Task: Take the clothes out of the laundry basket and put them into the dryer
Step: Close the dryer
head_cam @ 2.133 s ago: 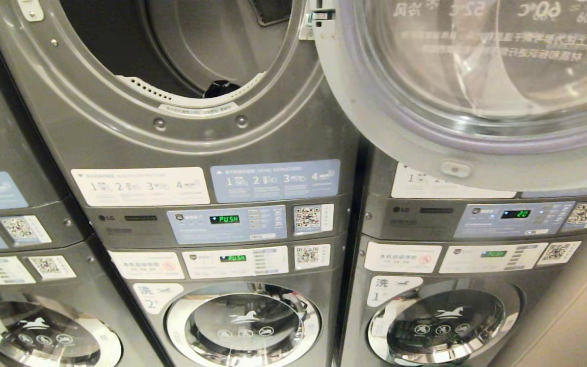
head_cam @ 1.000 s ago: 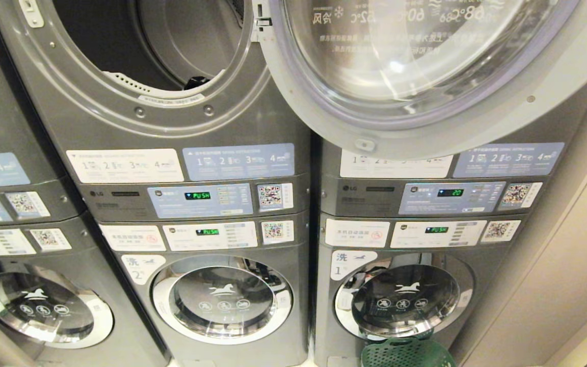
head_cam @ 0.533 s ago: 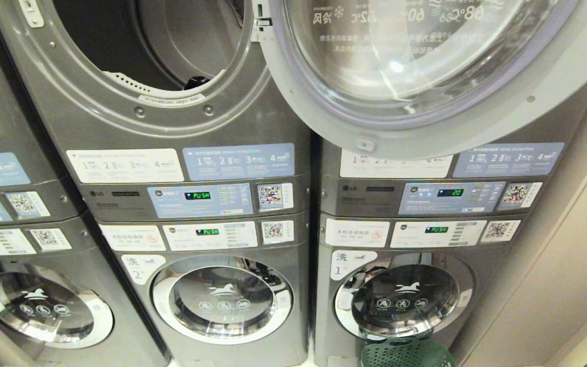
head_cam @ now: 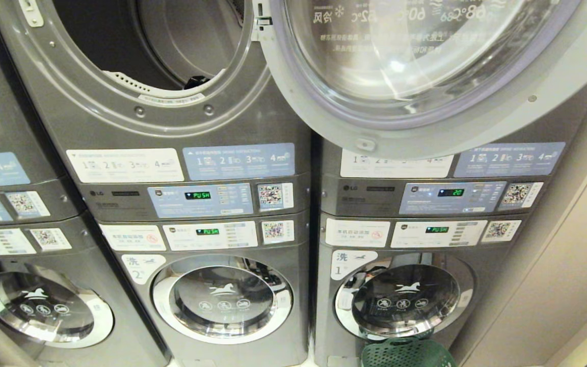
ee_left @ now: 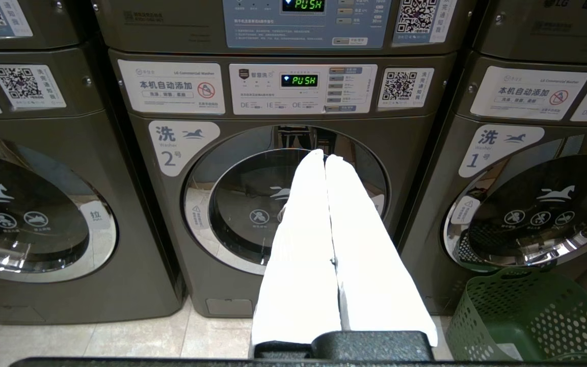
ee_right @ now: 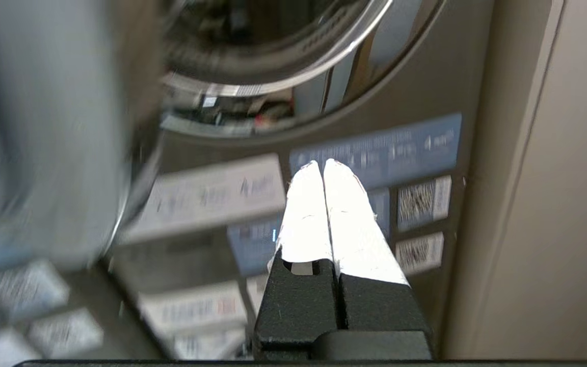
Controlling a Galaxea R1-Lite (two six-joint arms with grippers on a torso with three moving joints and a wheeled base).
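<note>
Dryer [head_cam: 135,102] open, door [head_cam: 426,76] swung right; laundry basket [ee_left: 528,316] on the floor below washer 1. Both grippers closed and empty: left gripper [ee_left: 325,158], right gripper [ee_right: 322,164]. Open yours before reaching down into the basket.

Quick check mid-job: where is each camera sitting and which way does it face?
Head: high, looking down at the open dryer, its door and the washers; no arm shows.
Left wrist: low, facing washer 2; shut left gripper.
Right wrist: facing the right-hand stack's panels; shut right gripper.
Shared: head and left wrist both show the basket.
</note>
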